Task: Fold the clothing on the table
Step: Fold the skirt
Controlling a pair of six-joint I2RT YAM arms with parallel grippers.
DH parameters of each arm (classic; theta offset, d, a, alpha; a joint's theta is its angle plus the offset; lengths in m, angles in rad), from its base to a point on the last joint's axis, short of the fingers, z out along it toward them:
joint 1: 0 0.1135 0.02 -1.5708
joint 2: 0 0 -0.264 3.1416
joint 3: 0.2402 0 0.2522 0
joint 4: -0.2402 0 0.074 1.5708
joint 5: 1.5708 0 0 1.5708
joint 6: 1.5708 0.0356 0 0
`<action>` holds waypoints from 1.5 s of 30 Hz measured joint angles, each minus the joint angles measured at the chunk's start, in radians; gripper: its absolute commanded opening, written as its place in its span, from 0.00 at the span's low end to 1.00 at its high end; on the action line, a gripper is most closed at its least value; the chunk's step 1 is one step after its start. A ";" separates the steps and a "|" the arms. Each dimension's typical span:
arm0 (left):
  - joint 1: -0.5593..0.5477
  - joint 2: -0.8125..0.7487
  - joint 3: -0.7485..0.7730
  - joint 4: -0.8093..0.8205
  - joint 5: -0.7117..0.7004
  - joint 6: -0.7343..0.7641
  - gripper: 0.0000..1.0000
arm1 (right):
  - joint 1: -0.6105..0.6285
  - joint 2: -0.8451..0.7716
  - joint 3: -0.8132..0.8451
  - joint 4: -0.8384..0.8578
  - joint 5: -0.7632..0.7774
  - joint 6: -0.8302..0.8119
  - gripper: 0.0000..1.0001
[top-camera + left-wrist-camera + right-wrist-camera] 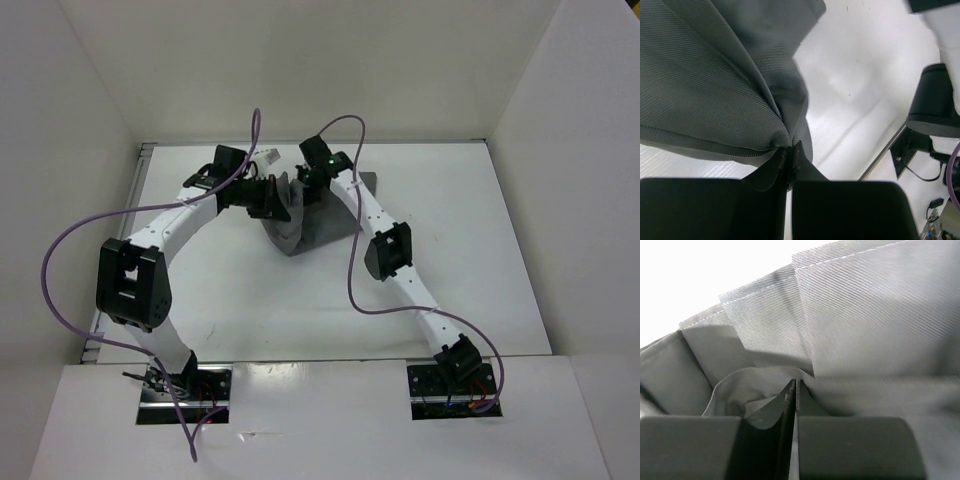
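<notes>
Pincers from above: my left pincer (272, 197) and right pincer (312, 182) meet at the clothing (318, 232), far-middle of the table (480, 260); left wrist: clenched on a gathered fold; right wrist: nipping cloth below the hems; mid-fold, I judge — next I must carry both edges across evenly.

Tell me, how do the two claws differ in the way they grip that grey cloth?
The left gripper pinches a gathered bunch of the clothing, with creases fanning out from its tips; the right gripper pinches among flat stacked layers with stitched hems. Beside the left gripper bare table shows; around the right gripper fabric fills nearly the whole view. Both are shut on the clothing.
</notes>
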 measured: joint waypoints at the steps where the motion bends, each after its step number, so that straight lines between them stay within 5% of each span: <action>1: 0.009 0.000 0.001 0.000 0.002 -0.006 0.00 | 0.000 -0.017 0.000 -0.026 0.052 -0.008 0.10; 9: 0.038 0.000 0.022 0.008 0.020 -0.018 0.00 | -0.069 -0.267 -0.092 -0.178 0.358 -0.040 0.17; 15: 0.040 0.000 0.023 0.021 0.033 -0.018 0.00 | -0.158 -0.609 -0.476 -0.190 0.605 -0.059 0.22; 19: 0.040 0.003 0.023 0.032 0.042 -0.019 0.00 | -0.167 -0.698 -0.675 -0.211 0.742 -0.074 0.22; 24: 0.040 0.017 0.023 0.043 0.055 -0.025 0.00 | -0.187 -0.618 -0.712 -0.213 0.778 -0.116 0.23; 31: 0.058 0.018 0.023 0.043 0.062 -0.038 0.00 | -0.252 -0.369 -0.426 -0.230 0.749 -0.148 0.26; 45: 0.097 0.020 0.035 0.039 0.074 -0.045 0.00 | -0.205 -0.236 -0.353 -0.229 0.632 -0.177 0.26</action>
